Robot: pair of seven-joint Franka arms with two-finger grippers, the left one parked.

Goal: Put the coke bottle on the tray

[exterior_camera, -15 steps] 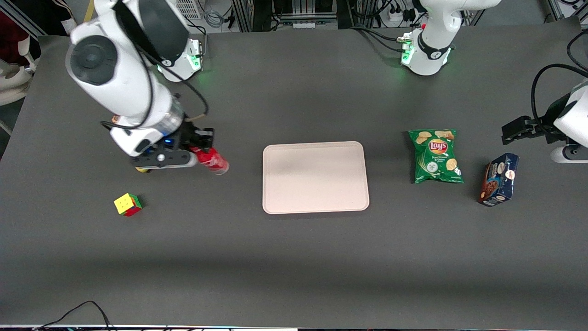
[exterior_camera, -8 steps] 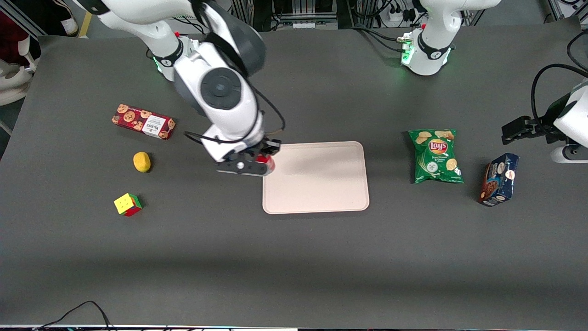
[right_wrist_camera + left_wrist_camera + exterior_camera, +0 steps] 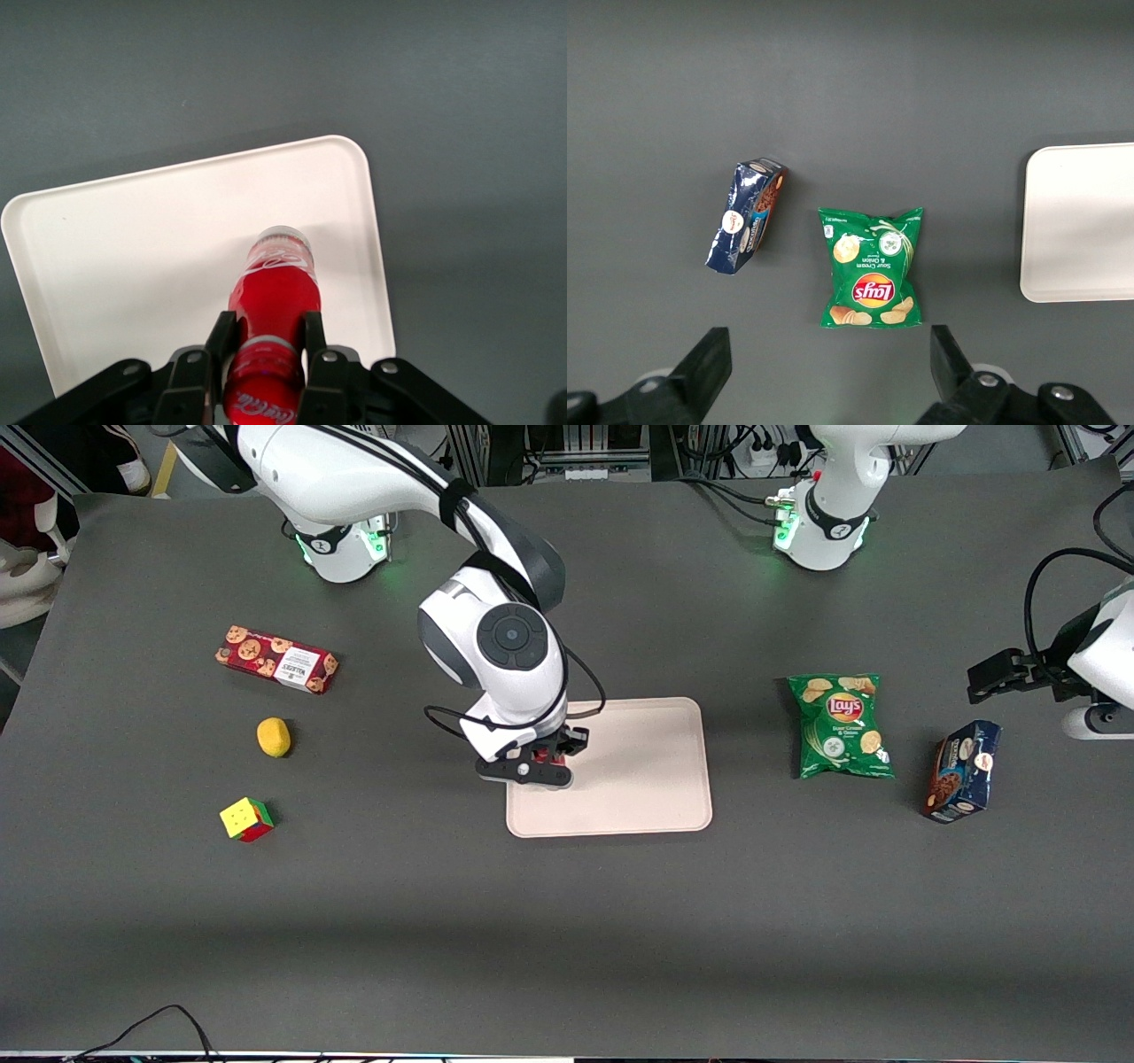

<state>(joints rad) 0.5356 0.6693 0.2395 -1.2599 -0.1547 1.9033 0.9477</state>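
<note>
A: Sweep across the table for me, starting at the working arm's end.

B: A red cookie box (image 3: 276, 659) lies there, with a yellow lemon-like object (image 3: 273, 737) nearer the camera and a puzzle cube (image 3: 247, 818) nearer again. Then the pale tray (image 3: 638, 779) at mid-table, a green Lay's chip bag (image 3: 840, 725) beside it toward the parked arm's end, and a dark blue snack box (image 3: 962, 771) past that.

A: And the gripper?

B: The gripper (image 3: 542, 763) hangs over the tray's edge at the working arm's end. Its fingers (image 3: 221, 341) are closed on the coke bottle (image 3: 270, 336), clamping it around the red label.

A: How does the bottle lie from the fingers?

B: In the wrist view its long axis runs straight out from between the fingers, clear base leading, pointing down at the tray. The cap end is hidden, so that is partly a guess.

A: Is the base touching the tray?

B: Probably close, judging by the shadow, but I can't tell contact. The next move, I'd say, is a short descent, then release.
</note>
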